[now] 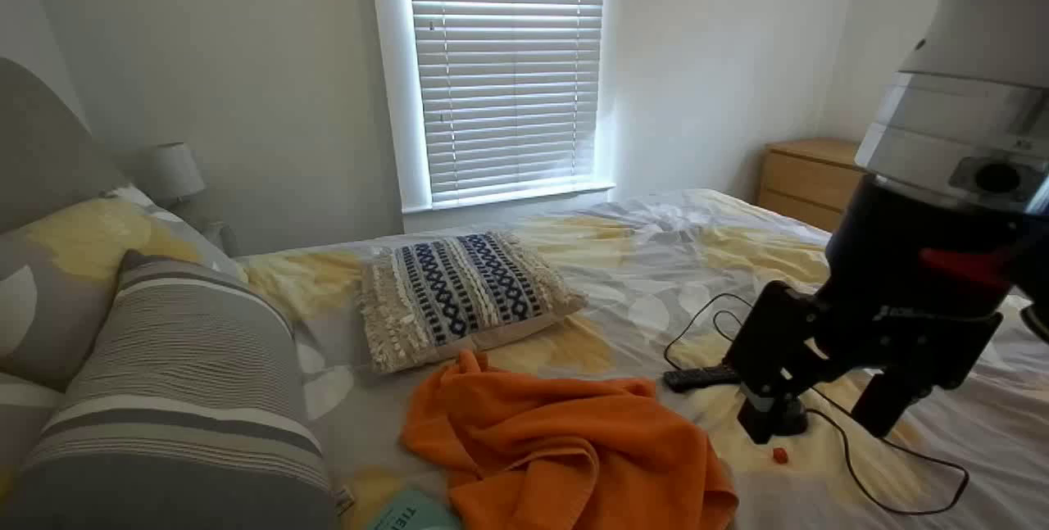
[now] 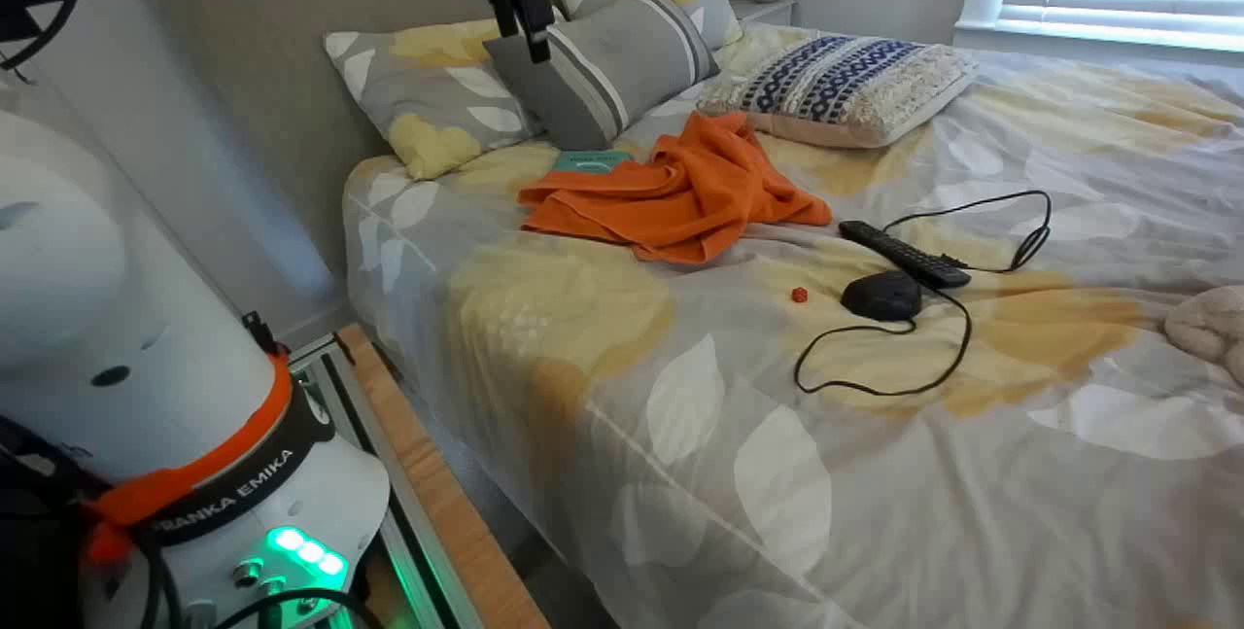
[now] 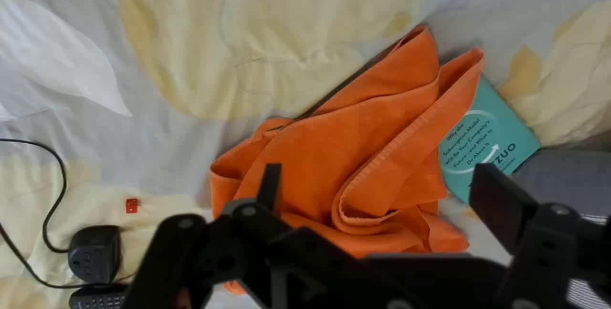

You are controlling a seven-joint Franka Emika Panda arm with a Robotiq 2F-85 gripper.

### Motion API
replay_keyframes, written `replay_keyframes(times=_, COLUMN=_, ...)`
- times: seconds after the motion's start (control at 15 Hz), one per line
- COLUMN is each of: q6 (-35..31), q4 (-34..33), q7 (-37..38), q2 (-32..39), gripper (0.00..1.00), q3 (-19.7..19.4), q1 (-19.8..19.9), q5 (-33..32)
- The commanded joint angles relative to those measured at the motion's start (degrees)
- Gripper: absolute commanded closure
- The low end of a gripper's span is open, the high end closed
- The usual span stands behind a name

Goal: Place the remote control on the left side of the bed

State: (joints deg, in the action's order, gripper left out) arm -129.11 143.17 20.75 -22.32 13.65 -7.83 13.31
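Note:
The black remote control [image 1: 697, 379] lies on the bed [image 2: 680, 522], on its rumpled grey, white and yellow sheet. It shows whole in an exterior view [image 2: 904, 255]; my gripper hides one end in an exterior view. In the wrist view only part of the remote [image 3: 101, 298] shows at the bottom left edge. My gripper [image 3: 384, 189] is open, its fingers wide apart with nothing between them. It hangs above the bed, over the orange cloth in the wrist view, apart from the remote. The gripper also shows in both exterior views [image 1: 815, 423] [image 2: 515, 7], partly cut off at the top.
An orange cloth [image 2: 690, 192] lies mid-bed, beside a teal book [image 3: 487, 142]. A black block [image 2: 882, 297] with a looped cable touches or nearly touches the remote. A small red die [image 2: 799, 295] lies nearby. A patterned pillow [image 1: 467, 292] and a striped pillow [image 1: 180, 399] rest toward the headboard.

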Motion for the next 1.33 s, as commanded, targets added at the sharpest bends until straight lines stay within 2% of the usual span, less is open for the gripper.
replay_keyframes(times=0.0, q6=0.09, q4=-0.07, q7=0.15, q2=0.03, gripper=0.00, q3=-0.42, q1=-0.41, q5=-0.23)
replay_keyframes(times=0.67, q6=0.59, q4=-0.42, q7=-1.18, q2=0.87, gripper=0.00, q3=-1.24, q1=-0.10, q5=-0.26)
replay_keyframes(times=0.8, q6=1.24, q4=-1.19, q7=-5.39, q2=1.71, gripper=0.00, q3=-3.41, q1=1.24, q5=-2.50)
replay_keyframes(times=1.13, q6=5.71, q4=-7.29, q7=-28.60, q2=7.88, gripper=0.00, q3=-12.55, q1=1.78, q5=-2.05)
replay_keyframes(times=1.27, q6=8.31, q4=-11.42, q7=-36.25, q2=12.41, gripper=0.00, q3=-14.87, q1=1.89, q5=-1.39)
